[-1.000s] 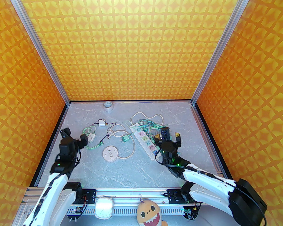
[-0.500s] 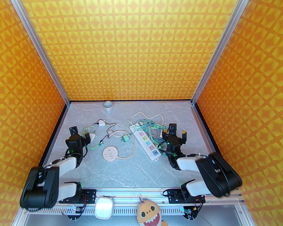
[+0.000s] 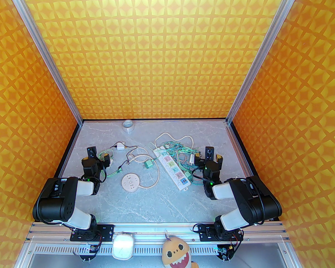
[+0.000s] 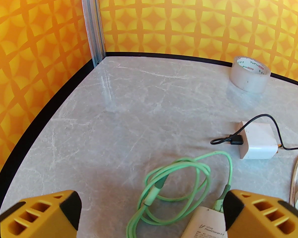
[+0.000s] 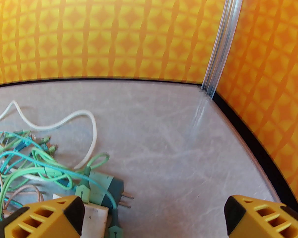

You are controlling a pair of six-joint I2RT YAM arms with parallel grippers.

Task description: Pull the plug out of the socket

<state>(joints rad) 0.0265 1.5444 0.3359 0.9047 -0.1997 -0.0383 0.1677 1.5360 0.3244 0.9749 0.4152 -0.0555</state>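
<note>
The white power strip [image 3: 171,167], the socket, lies at an angle right of centre with pastel faces. In the right wrist view a teal plug [image 5: 106,186] lies on the table among tangled cables, its two prongs bare. My right gripper [image 3: 208,156] [image 5: 151,214] stands open and holds nothing, just right of the strip and the cable tangle [image 3: 178,149]. My left gripper [image 3: 95,158] [image 4: 151,207] is open too, low over a green cable coil [image 4: 178,180] and a white charger [image 4: 206,222].
A round white socket [image 3: 130,182] and a loose green plug [image 3: 148,165] lie mid-table. A white adapter [image 4: 259,140] with a black lead sits beyond the left gripper. A tape roll [image 3: 128,125] stands at the back wall. Orange walls close three sides.
Both arms have folded back toward their bases. The left gripper drew slightly right over the white charger, and the right gripper moved right, away from the strip. Both stayed open.
</note>
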